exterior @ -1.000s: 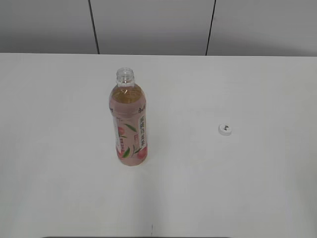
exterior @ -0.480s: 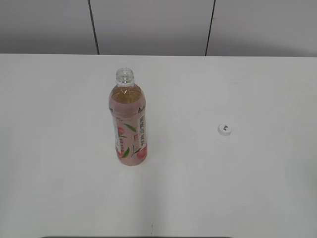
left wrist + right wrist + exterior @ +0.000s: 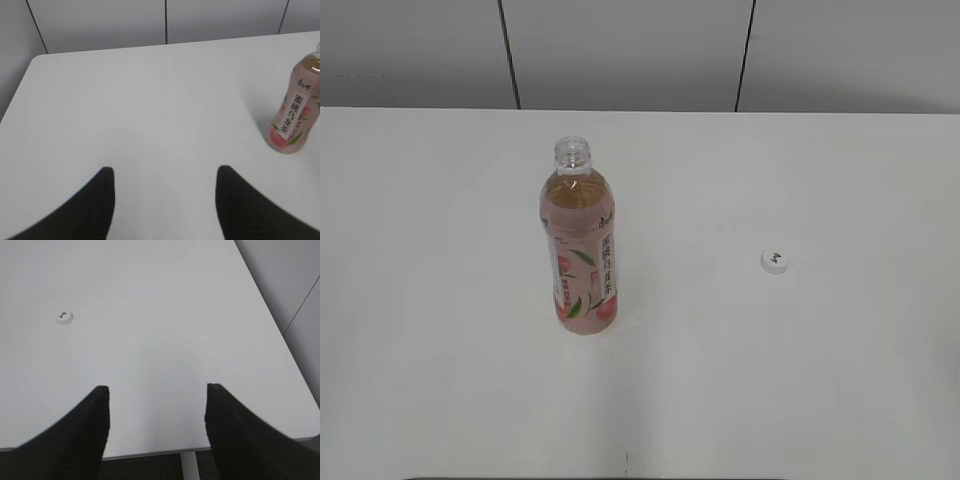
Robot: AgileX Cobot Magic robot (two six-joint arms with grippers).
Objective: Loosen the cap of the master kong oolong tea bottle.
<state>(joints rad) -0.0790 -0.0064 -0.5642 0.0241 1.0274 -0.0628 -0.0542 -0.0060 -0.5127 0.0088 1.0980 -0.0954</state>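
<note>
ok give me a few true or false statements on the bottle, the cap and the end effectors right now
1. The cap is screwed on the bottle. False: the neck is bare and the cap lies on the table, apart from the bottle.
2. The bottle stands upright. True.
3. The left end effector grips the bottle. False: it is open and empty, and the bottle stands off to its right.
4. The right end effector is open with nothing between its fingers. True.
5. The cap lies to the bottle's right in the exterior view. True.
</note>
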